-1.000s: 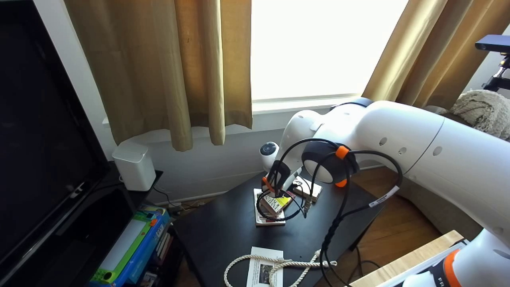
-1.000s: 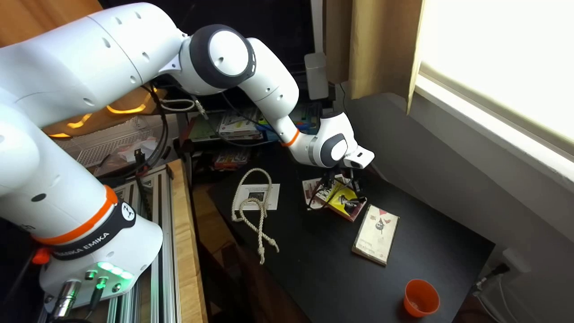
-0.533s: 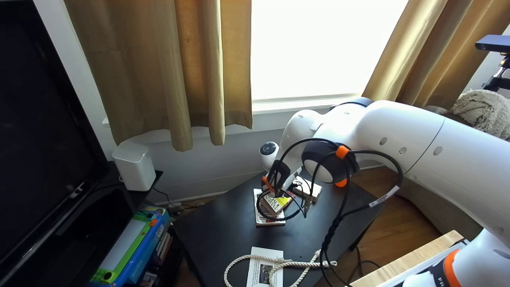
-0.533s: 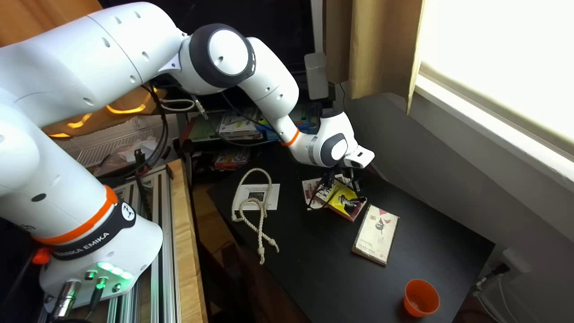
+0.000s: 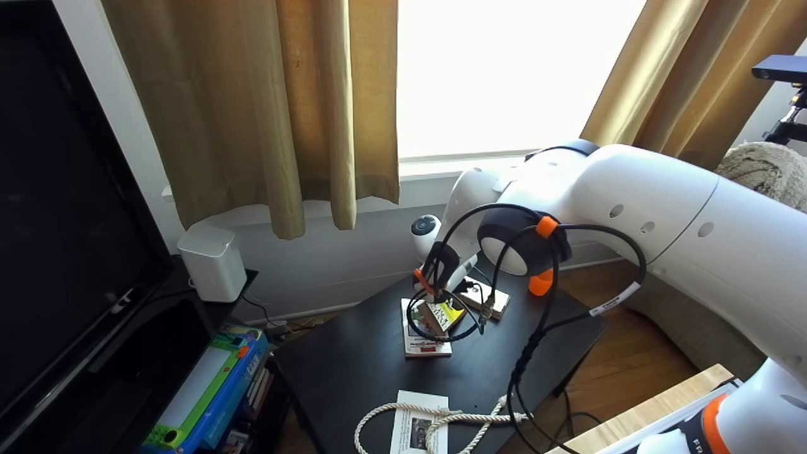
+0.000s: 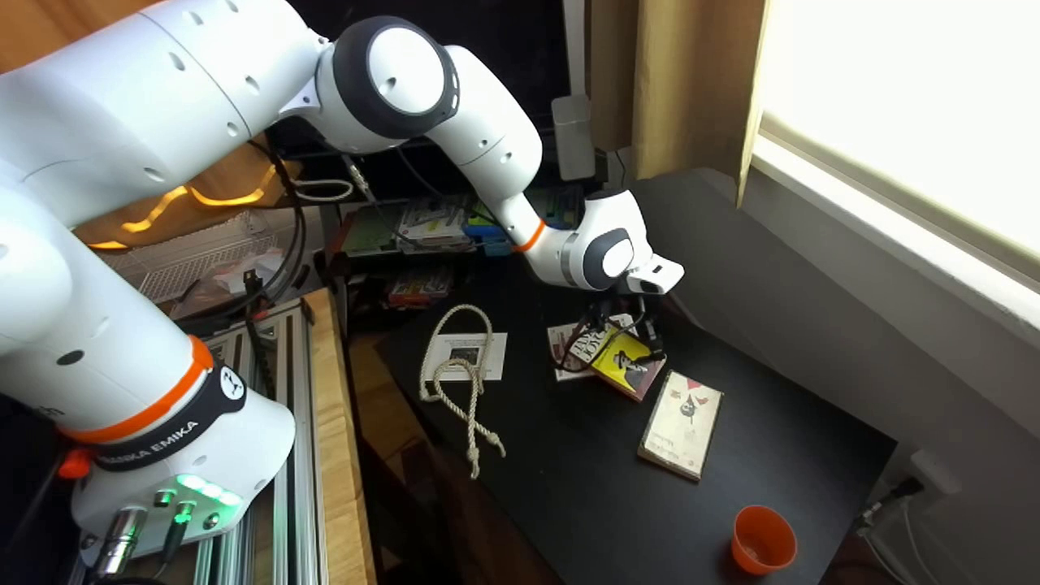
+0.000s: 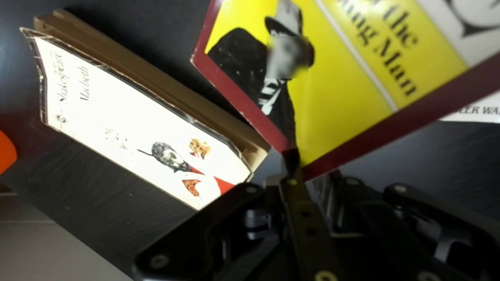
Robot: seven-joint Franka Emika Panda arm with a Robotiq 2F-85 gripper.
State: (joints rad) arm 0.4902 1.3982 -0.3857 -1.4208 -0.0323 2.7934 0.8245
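Note:
At a corner of a yellow book [image 7: 340, 109] with a dark red border, my gripper [image 7: 315, 182] is shut. One finger lies over the cover's corner and the opposite finger shows just past the red edge. In both exterior views the yellow book [image 6: 626, 364] rests partly over a pale book [image 6: 561, 341]. Loops of cable hide part of the grip there. Beside it on the dark table lies a cream Macbeth book [image 7: 129, 121], apart from the fingers. The wrist view is blurred near the fingertips, so the depth of the hold is unclear.
An orange cup [image 6: 764, 543] stands near the table's edge. A looped rope [image 6: 471, 406] lies across a white printed sheet [image 6: 496, 353]. The wall and window sill run along the table's far side. A white box-shaped device [image 5: 213, 265] stands beside the television.
Over the last half second the arm has risen a little. In an exterior view the yellow book looks slightly shifted or tilted. The Macbeth book, rope and cup stay put.

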